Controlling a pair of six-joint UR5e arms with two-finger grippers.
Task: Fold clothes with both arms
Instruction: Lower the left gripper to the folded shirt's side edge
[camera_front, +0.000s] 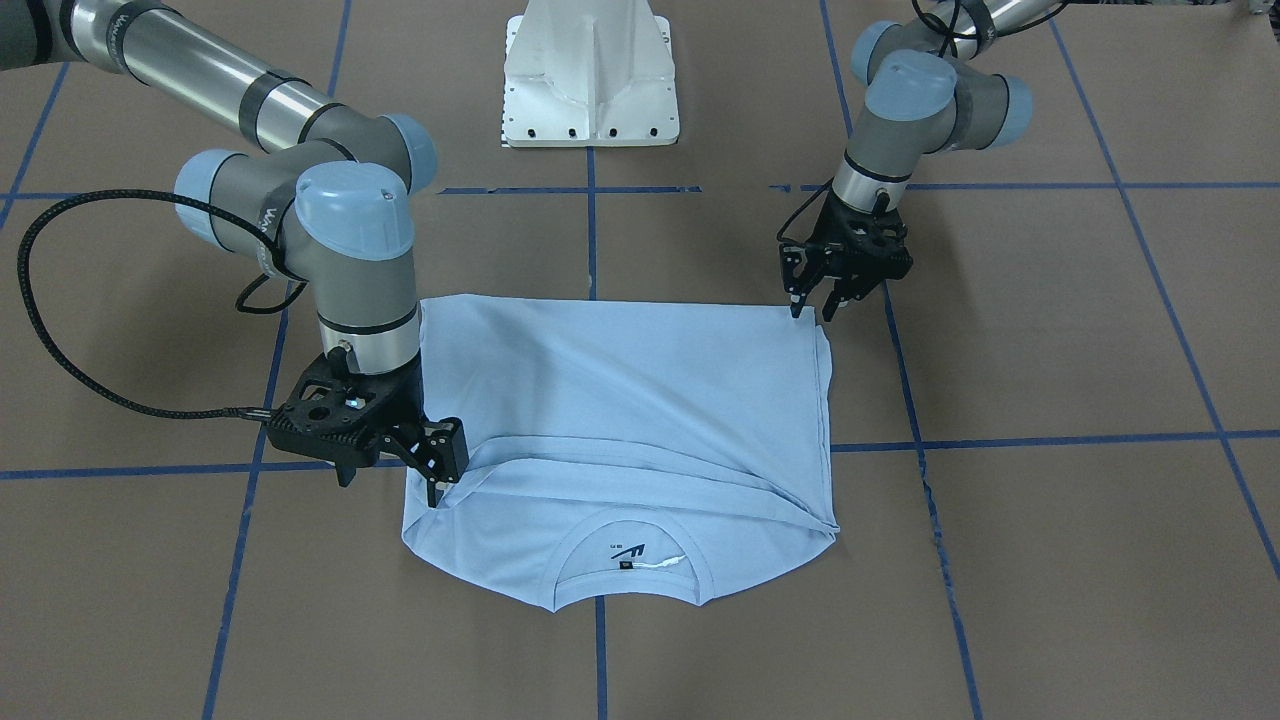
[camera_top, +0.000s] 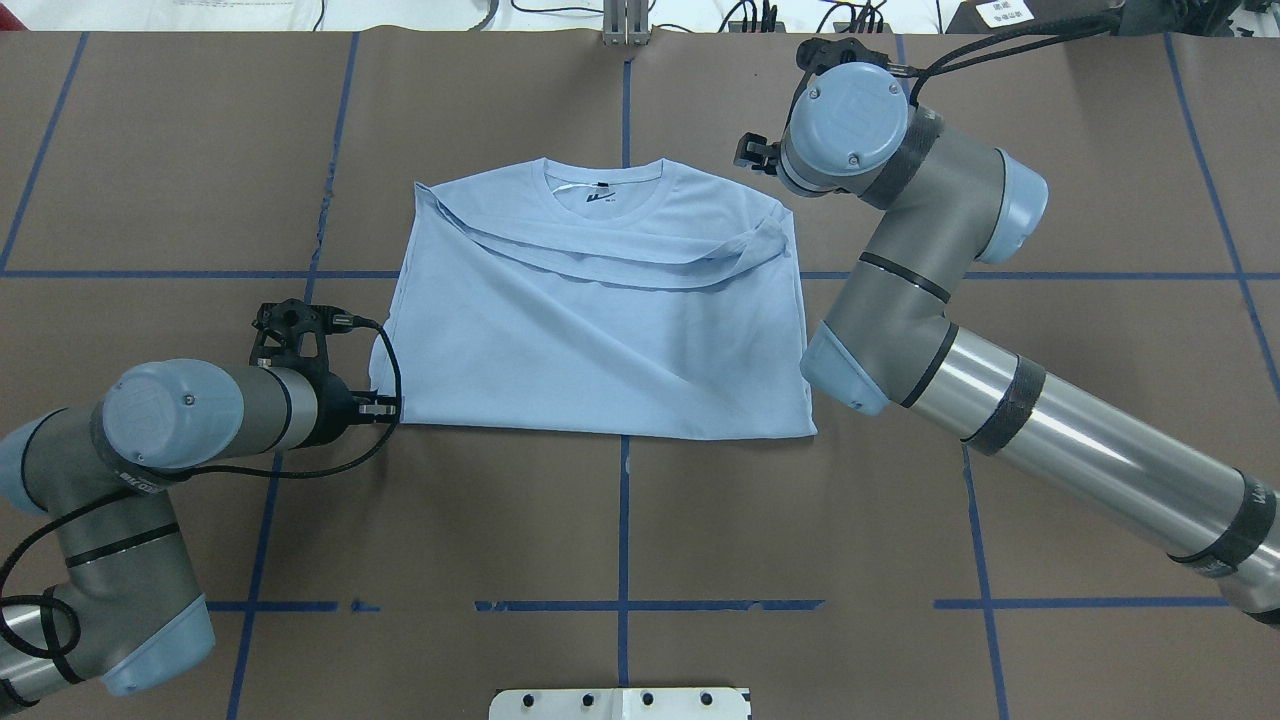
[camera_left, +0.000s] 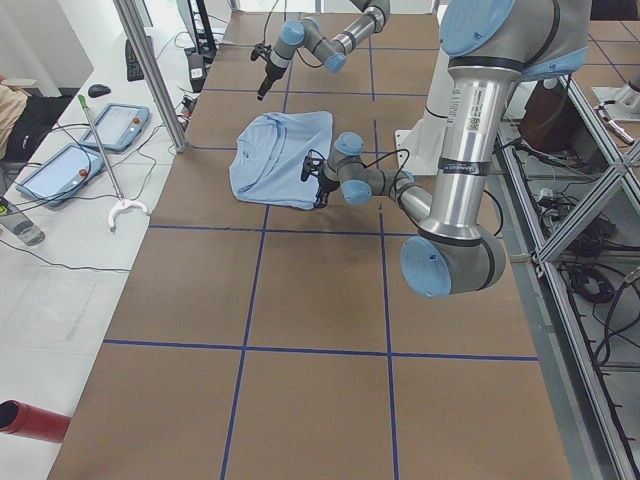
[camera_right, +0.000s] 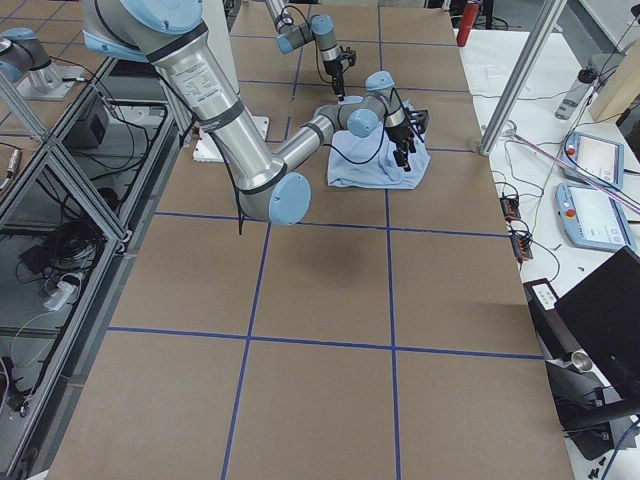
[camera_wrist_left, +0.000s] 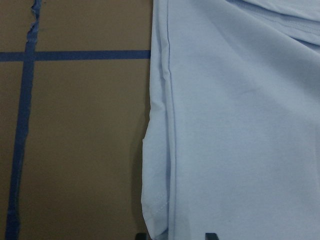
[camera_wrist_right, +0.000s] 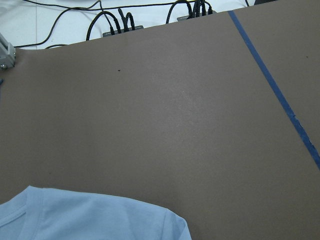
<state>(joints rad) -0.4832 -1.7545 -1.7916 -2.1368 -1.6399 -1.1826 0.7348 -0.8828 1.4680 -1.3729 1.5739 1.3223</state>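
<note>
The light blue T-shirt lies on the brown table, folded over, with its collar and dark neck label on the side away from the robot; it also shows in the overhead view. My left gripper is open, its tips straddling the shirt's corner nearest the robot. The left wrist view shows that cloth edge between the tips. My right gripper stands open and empty at the shirt's shoulder, beside a diagonal fold band. The right wrist view shows the shoulder lying flat.
The white pedestal base stands at the robot's side of the table. Blue tape lines cross the brown table cover. A side bench with tablets runs beyond the table's far edge.
</note>
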